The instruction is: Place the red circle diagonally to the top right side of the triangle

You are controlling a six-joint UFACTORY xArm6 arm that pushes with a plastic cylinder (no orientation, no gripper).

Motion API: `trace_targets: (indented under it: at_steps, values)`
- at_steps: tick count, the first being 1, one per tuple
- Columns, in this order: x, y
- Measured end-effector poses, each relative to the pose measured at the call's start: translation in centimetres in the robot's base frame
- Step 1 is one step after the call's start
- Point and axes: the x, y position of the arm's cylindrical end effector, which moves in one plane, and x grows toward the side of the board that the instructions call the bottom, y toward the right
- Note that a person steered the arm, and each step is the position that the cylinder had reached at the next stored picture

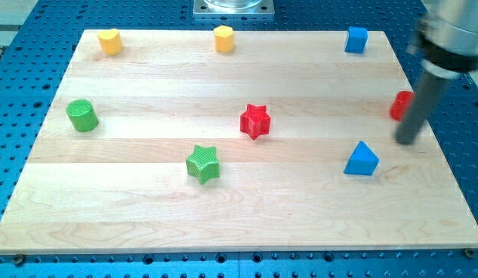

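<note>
The red circle (401,105) sits near the right edge of the surface (146,193), a little above mid-height in the frame. It is half hidden: the tool, a straight dark rod coming down from the upper right corner, crosses in front of its right side, so only the left part of the block shows, a rounded, bright red shape. The rod is blurred. My tip (407,141) lies just below and slightly right of the red circle, very close to it; whether the two touch cannot be told. The tool is a plain rod with nothing to open or close, and it holds nothing.

The blue triangle (361,160) lies lower and to the left of the red circle, in the lower right part of the frame, near my tip but apart from it.

Elsewhere on the surface, a red star (255,121) stands near the centre, with a green star (202,164) below and left of it. A green cylinder (82,116) is at the left side. Along the top edge are a yellow block (109,41) at upper left, a yellow hexagon (224,38) near the middle and a blue cube (356,39) at upper right.
</note>
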Motion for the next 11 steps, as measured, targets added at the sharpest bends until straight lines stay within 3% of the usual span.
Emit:
trace_targets:
  at_steps: [1,3,4,5,6,7,8,9,10,11]
  values:
    - [6.1,-3.5]
    - [-3.5,-12.4]
    - [-4.7,-7.4]
    - [-12.1,-8.0]
    - [-15.0,-1.6]
    - [-14.6,6.9]
    - [-10.0,5.7]
    - [-8.3,1.5]
    - [-8.2,-4.2]
    - [-13.3,-0.9]
